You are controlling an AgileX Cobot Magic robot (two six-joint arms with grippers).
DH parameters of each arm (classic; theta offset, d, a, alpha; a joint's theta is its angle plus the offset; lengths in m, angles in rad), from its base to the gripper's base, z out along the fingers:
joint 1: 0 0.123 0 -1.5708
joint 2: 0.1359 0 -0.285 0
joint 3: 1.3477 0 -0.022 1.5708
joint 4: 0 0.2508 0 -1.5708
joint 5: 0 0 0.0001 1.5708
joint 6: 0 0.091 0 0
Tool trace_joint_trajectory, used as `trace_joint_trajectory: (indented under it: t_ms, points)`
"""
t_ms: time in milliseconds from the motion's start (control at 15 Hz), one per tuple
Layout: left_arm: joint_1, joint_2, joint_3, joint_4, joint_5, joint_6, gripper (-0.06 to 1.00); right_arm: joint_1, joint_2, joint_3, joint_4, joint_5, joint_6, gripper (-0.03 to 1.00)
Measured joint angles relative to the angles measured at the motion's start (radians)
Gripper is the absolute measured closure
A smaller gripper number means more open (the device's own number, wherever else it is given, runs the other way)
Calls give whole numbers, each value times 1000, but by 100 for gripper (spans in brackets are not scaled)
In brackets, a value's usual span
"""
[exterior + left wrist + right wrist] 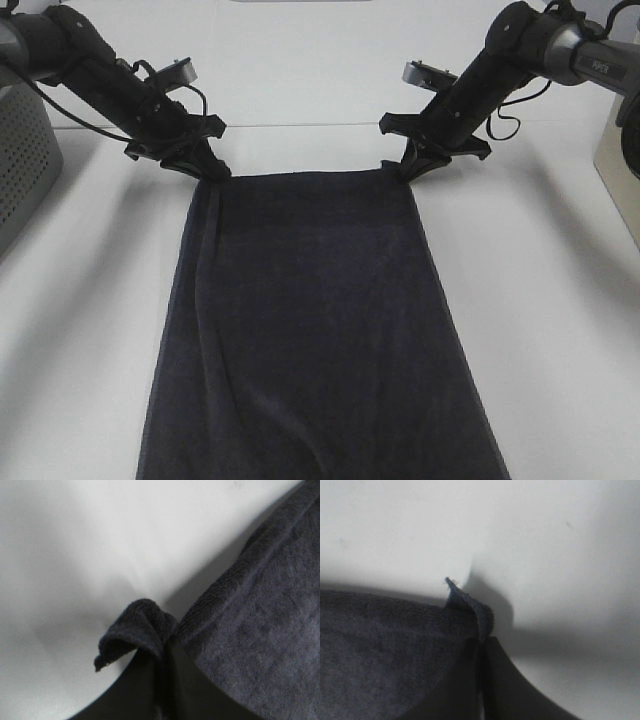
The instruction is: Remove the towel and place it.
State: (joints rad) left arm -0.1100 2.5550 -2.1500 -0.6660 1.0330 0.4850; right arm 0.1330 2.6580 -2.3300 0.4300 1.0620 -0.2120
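Note:
The dark charcoal towel (310, 320) lies flat and lengthwise on the white table, running from the middle out past the near edge of the exterior high view. My left gripper (212, 172) is shut on the towel's far left corner. My right gripper (403, 168) is shut on the far right corner. In the left wrist view the pinched corner of the towel (137, 630) bunches up above the closed left gripper (162, 667). The right wrist view shows a thin flap of the towel (470, 607) sticking out of the closed right gripper (481, 655).
A grey perforated basket (22, 160) stands at the left edge of the table (540, 330). A pale boxy object (620, 160) sits at the right edge. A seam in the table surface (300, 126) runs behind both grippers.

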Motion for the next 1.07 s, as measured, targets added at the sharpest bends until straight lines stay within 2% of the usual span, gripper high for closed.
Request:
trace_joint_trajectory:
  t_ms: [133,333,533,800,1067]
  points:
    - [0,0,-53,1,-6,63,92,1,1,-96,-5,1,17,96]
    - [0,1,-143,2,-51,104,92,1,1,-220,-7,1,25,96]
    - [-5,1,-175,1,-139,191,92,1,2,-238,-56,-10,48,96]
    - [-37,2,-175,0,-284,342,93,1,3,-238,-98,-108,73,96]
    - [-43,10,-175,-5,-379,378,93,1,4,-238,-101,-211,76,96]
